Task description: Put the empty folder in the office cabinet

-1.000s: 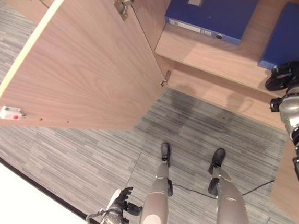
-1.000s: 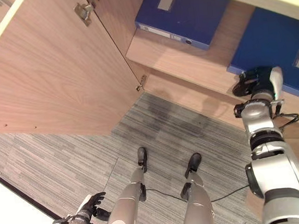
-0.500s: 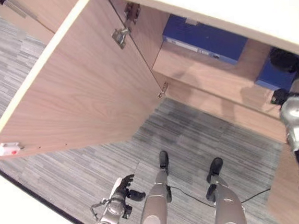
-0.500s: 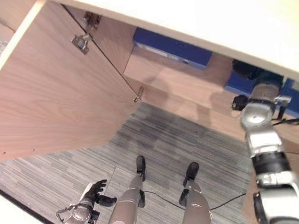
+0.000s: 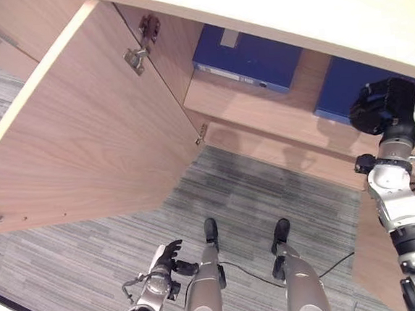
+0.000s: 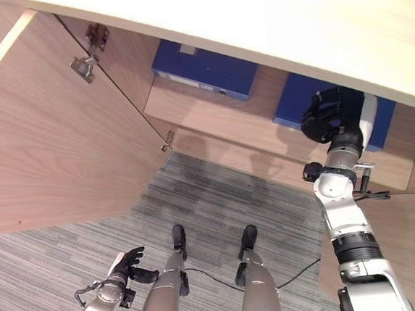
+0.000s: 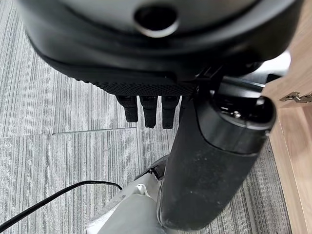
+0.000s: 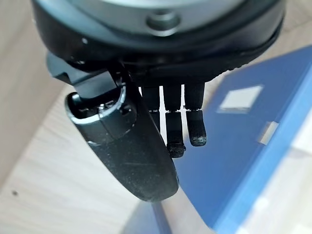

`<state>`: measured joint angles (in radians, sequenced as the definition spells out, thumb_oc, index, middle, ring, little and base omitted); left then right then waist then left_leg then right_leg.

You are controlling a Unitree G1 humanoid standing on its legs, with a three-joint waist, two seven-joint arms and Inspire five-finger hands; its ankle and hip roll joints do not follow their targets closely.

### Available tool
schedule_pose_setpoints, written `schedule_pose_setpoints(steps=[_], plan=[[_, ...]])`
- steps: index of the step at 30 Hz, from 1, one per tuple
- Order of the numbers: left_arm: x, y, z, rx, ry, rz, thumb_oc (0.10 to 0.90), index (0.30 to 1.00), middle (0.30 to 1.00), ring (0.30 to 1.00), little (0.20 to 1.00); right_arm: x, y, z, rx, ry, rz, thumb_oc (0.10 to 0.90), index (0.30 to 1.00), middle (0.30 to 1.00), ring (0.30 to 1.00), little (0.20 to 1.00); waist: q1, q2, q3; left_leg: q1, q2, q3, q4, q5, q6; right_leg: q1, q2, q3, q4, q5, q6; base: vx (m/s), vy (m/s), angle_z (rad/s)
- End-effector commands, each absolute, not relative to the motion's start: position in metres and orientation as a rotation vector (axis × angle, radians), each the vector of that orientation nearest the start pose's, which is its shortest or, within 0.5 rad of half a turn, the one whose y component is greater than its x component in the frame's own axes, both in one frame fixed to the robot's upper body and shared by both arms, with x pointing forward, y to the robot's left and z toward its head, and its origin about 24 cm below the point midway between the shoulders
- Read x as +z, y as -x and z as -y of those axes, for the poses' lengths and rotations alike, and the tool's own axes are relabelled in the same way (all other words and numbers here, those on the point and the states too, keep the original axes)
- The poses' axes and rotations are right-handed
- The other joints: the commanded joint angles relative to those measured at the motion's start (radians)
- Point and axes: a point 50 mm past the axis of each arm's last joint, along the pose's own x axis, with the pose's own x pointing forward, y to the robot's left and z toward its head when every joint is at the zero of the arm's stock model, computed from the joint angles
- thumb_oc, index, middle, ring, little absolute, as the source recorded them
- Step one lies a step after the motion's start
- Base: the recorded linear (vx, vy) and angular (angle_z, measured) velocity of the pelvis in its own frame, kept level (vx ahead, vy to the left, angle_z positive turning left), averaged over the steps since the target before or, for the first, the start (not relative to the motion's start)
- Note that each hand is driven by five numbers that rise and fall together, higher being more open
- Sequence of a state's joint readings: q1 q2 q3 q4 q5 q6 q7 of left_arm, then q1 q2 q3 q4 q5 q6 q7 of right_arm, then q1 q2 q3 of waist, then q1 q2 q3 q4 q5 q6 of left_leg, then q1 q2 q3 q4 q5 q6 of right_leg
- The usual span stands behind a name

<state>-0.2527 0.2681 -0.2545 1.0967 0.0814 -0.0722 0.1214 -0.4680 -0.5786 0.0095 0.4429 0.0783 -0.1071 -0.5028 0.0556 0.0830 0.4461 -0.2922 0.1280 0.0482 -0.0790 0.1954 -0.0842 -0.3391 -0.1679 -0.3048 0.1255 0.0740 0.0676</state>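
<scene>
Cabinet [image 5: 82, 137] stands open, its wooden door [image 5: 77, 159] swung out over the grey striped carpet [image 5: 254, 195]. A pale top panel [image 5: 311, 8] overhangs the opening. Two metal hinges [image 5: 136, 58] sit on the inner edge of the door side.

Inside, on the wooden shelf [image 5: 261, 107], two blue folders lie flat. The left folder [image 5: 246, 57] rests toward the hinge side, spine with a pale label facing out. The right folder [image 5: 347, 89] lies at the other end of the same shelf, well apart from the first, partly hidden behind the right hand.

Right hand [image 5: 385, 107]: raised in front of the cabinet opening, at shelf height, just before the right folder. In its wrist view the right hand [image 8: 161, 112] has its fingers [image 8: 195, 122] curled closed, thumb extended beside them; nothing is between thumb and fingers. The blue folder [image 8: 253, 131] shows past the fingertips, lying on the light wood of the shelf [image 8: 44, 170]. Whether any fingertip touches the folder cannot be told.

Left hand [image 5: 166, 264]: low at the robot's side above the carpet, holding nothing. Its wrist view shows the fingers [image 7: 148, 109] straight and loose, thumb extended, carpet [image 7: 58, 107] beyond.
</scene>
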Motion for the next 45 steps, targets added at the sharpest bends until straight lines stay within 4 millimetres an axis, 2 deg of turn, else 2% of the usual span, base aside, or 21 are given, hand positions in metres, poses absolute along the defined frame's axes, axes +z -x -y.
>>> schedule_pose_setpoints(steps=[1, 2, 4, 7, 12, 15, 25, 31, 39, 45], plan=[[-0.128, -0.184, -0.223, -0.053, -0.572, -0.896, 0.8, 0.9, 0.9, 0.9, 0.9, 0.161, -0.321, 0.296, -0.607, 0.484, 0.369, 0.4, 0.3, 0.3, 0.3, 0.3, 0.022, 0.014, -0.076, 0.073, 0.064, -0.032, 0.025, -0.13, -0.066, -0.033, -0.047, 0.011, 0.181, -0.188, 0.091, 0.0, 0.007, 0.04], [-0.128, -0.184, -0.223, -0.054, -0.573, -0.896, 0.8, 0.9, 0.9, 0.9, 0.9, 0.147, -0.322, 0.304, -0.63, 0.489, 0.294, 0.4, 0.3, 0.3, 0.3, 0.3, 0.024, 0.017, -0.072, 0.068, 0.063, -0.035, 0.028, -0.13, -0.065, -0.035, -0.05, 0.01, 0.182, -0.187, 0.09, 0.0, 0.01, 0.03], [-0.129, -0.183, -0.224, -0.051, -0.577, -0.9, 0.8, 0.9, 0.9, 0.9, 0.9, 0.138, -0.322, 0.314, -0.661, 0.514, 0.228, 0.4, 0.3, 0.3, 0.3, 0.3, 0.028, 0.021, -0.071, 0.065, 0.061, -0.039, 0.03, -0.129, -0.064, -0.038, -0.053, 0.011, 0.184, -0.186, 0.09, 0.0, 0.0, 0.0], [-0.13, -0.18, -0.226, -0.06, -0.598, -0.907, 0.8, 0.9, 0.9, 0.9, 0.9, 0.138, -0.326, 0.324, -0.698, 0.518, 0.181, 0.4, 0.3, 0.3, 0.3, 0.3, 0.035, 0.026, -0.065, 0.062, 0.055, -0.041, 0.03, -0.128, -0.062, -0.04, -0.057, 0.015, 0.186, -0.188, 0.089, 0.0, 0.0, 0.0], [-0.132, -0.175, -0.227, -0.076, -0.623, -0.912, 0.8, 0.9, 0.9, 0.9, 0.9, 0.149, -0.335, 0.336, -0.713, 0.575, 0.137, 0.4, 0.3, 0.3, 0.3, 0.3, 0.049, 0.032, -0.053, 0.058, 0.047, -0.042, 0.029, -0.128, -0.064, -0.038, -0.063, 0.014, 0.184, -0.187, 0.089, -0.02, 0.006, 0.0], [-0.131, -0.176, -0.227, -0.075, -0.624, -0.91, 0.8, 0.9, 0.9, 0.9, 0.9, 0.149, -0.337, 0.338, -0.714, 0.584, 0.12, 0.4, 0.3, 0.3, 0.3, 0.3, 0.051, 0.035, -0.048, 0.055, 0.045, -0.044, 0.03, -0.127, -0.063, -0.039, -0.064, 0.013, 0.184, -0.185, 0.09, 0.0, 0.0, 0.0], [-0.131, -0.171, -0.234, -0.084, -0.659, -0.915, 0.8, 0.9, 0.9, 0.9, 0.9, 0.185, -0.345, 0.36, -0.789, 0.638, 0.099, 0.4, 0.3, 0.3, 0.3, 0.3, 0.072, 0.051, -0.031, 0.03, 0.039, -0.049, 0.029, -0.113, -0.068, -0.061, -0.069, 0.018, 0.185, -0.179, 0.093, -0.01, -0.001, 0.01], [-0.13, -0.172, -0.238, -0.075, -0.664, -0.915, 0.8, 0.9, 0.9, 0.9, 0.9, 0.198, -0.347, 0.367, -0.803, 0.679, 0.08, 0.4, 0.3, 0.3, 0.3, 0.3, 0.073, 0.061, -0.018, 0.009, 0.039, -0.052, 0.034, -0.11, -0.069, -0.091, -0.077, 0.022, 0.206, -0.181, 0.095, 0.0, 0.0, 0.0], [-0.129, -0.174, -0.238, -0.082, -0.664, -0.908, 0.8, 0.9, 0.9, 0.9, 0.9, 0.202, -0.348, 0.372, -0.824, 0.693, 0.049, 0.4, 0.3, 0.3, 0.3, 0.3, 0.079, 0.08, -0.004, -0.021, 0.038, -0.059, 0.037, -0.102, -0.07, -0.133, -0.084, 0.022, 0.242, -0.19, 0.097, 0.0, 0.0, 0.0], [-0.127, -0.178, -0.238, -0.075, -0.657, -0.888, 0.8, 0.9, 0.9, 0.9, 0.9, 0.222, -0.35, 0.375, -0.861, 0.675, 0.078, 0.4, 0.3, 0.3, 0.3, 0.3, 0.088, 0.102, 0.014, -0.064, 0.037, -0.068, 0.035, -0.088, -0.071, -0.199, -0.093, 0.023, 0.286, -0.199, 0.1, -0.01, 0.0, 0.01]])
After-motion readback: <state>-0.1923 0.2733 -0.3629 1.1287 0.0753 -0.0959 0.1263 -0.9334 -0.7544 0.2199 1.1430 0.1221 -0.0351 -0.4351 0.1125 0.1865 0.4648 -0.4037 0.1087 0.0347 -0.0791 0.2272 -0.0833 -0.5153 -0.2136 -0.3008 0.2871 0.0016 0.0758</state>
